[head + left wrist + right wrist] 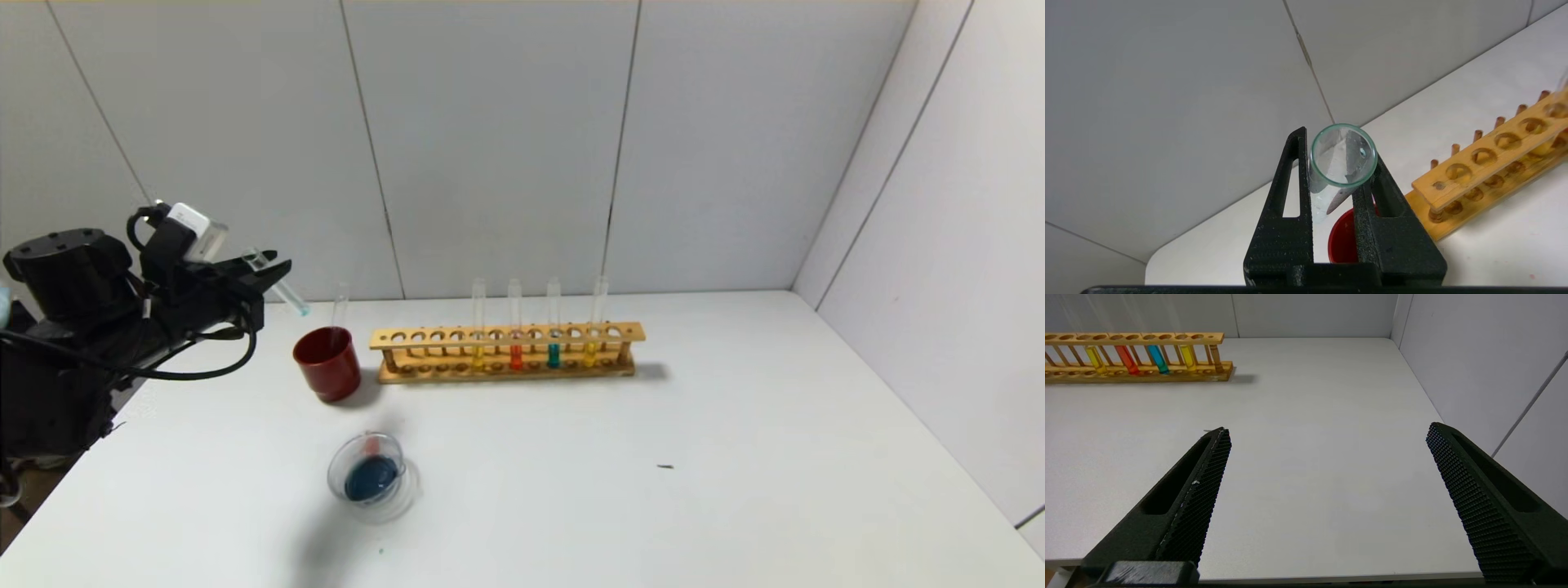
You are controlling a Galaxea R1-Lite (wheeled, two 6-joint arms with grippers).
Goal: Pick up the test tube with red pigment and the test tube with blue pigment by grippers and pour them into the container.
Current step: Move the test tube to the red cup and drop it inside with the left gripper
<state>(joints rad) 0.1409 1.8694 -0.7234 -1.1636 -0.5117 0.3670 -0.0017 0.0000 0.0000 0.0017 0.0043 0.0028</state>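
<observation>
Test tube (280, 287) slanted, rounded end down-right, clamped in left tool (263, 273).

We see our left gripper (260, 273) as a bulky black claw with a white-grey block and looping black cables; our right gripper (1327, 435) has black fingers with cross-hatched pads.

My head camera looks down over the white table (735, 457); both wrist cameras, close behind each end effector, share the long wooden tube rack (1490, 163).
</observation>
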